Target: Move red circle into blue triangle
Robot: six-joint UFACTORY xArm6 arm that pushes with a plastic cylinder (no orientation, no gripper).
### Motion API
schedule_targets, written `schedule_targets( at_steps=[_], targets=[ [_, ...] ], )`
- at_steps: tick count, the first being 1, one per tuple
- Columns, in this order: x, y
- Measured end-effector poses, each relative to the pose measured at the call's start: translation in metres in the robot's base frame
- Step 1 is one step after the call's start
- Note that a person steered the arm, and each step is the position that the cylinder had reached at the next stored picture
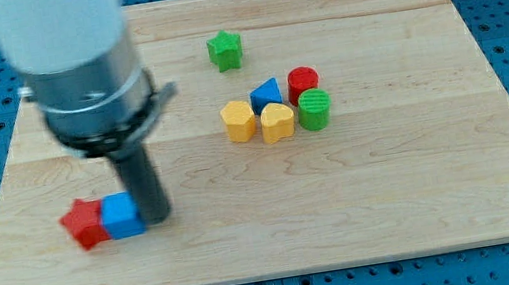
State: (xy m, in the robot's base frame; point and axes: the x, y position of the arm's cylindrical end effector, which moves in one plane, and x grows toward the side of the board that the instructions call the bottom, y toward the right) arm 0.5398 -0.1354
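The red circle (303, 82) lies at the view's upper middle right, just right of the blue triangle (267, 94), with a small gap between them. My tip (154, 218) is far from both, at the view's lower left, right beside the blue cube (120, 216). The arm's grey body hangs over the view's upper left and hides part of the board.
A green circle (314, 110) sits just below the red circle. A yellow heart (277, 121) and a yellow hexagon (239, 121) lie below the blue triangle. A green star (225, 50) lies above the cluster. A red star (83, 224) touches the blue cube's left.
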Motion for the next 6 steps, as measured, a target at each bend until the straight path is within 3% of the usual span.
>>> schedule_targets(
  at_steps=[1, 2, 3, 5, 6],
  targets=[
    [0.000, -0.040],
    [-0.035, 0.025],
    [-0.080, 0.050],
    [-0.104, 0.050],
    [-0.127, 0.076]
  ],
)
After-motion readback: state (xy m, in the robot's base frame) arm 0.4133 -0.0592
